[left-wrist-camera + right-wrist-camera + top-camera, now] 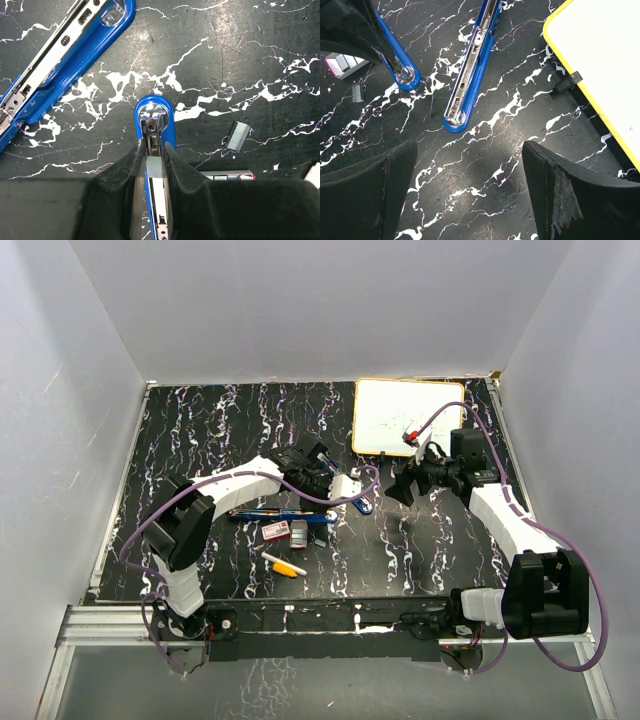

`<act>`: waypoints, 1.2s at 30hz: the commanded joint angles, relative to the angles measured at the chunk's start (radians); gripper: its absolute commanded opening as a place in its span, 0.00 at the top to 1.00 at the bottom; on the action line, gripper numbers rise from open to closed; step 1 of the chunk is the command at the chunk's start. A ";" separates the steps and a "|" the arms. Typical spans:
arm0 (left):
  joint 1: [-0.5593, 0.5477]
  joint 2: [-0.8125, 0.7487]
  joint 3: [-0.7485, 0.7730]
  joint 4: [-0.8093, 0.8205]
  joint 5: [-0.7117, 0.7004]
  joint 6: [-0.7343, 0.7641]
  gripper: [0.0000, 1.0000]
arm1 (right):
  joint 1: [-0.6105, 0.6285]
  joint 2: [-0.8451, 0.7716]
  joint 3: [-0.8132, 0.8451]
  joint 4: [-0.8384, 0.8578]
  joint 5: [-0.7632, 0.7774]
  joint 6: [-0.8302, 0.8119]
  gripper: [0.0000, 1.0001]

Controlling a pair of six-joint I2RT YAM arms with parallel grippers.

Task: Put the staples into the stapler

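Observation:
The blue stapler (155,107) lies opened on the black marbled table, its metal channel facing up; its second blue arm (75,50) lies to the upper left. My left gripper (154,150) is shut on a short grey strip of staples (154,167), held right over the channel just behind the stapler's rounded tip. A loose staple strip (237,136) lies to the right of it. The red-and-white staple box (275,531) sits nearer the arm bases. My right gripper (468,150) hangs open over bare table, right of both stapler arms (467,80), holding nothing.
A yellow-rimmed whiteboard (408,417) lies at the back right, its edge close to the right gripper (405,490). A yellow-and-white marker (285,565) lies near the front edge. White walls close in the table on three sides.

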 commanded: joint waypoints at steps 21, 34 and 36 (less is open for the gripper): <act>-0.002 -0.089 -0.052 0.032 0.006 -0.016 1.00 | -0.011 -0.024 0.003 0.051 -0.025 0.010 0.10; -0.002 -0.068 -0.061 0.019 0.001 -0.006 1.00 | -0.014 -0.024 0.002 0.053 -0.027 0.010 0.10; -0.001 -0.073 -0.067 0.018 0.006 0.000 1.00 | -0.014 -0.023 0.003 0.053 -0.027 0.010 0.10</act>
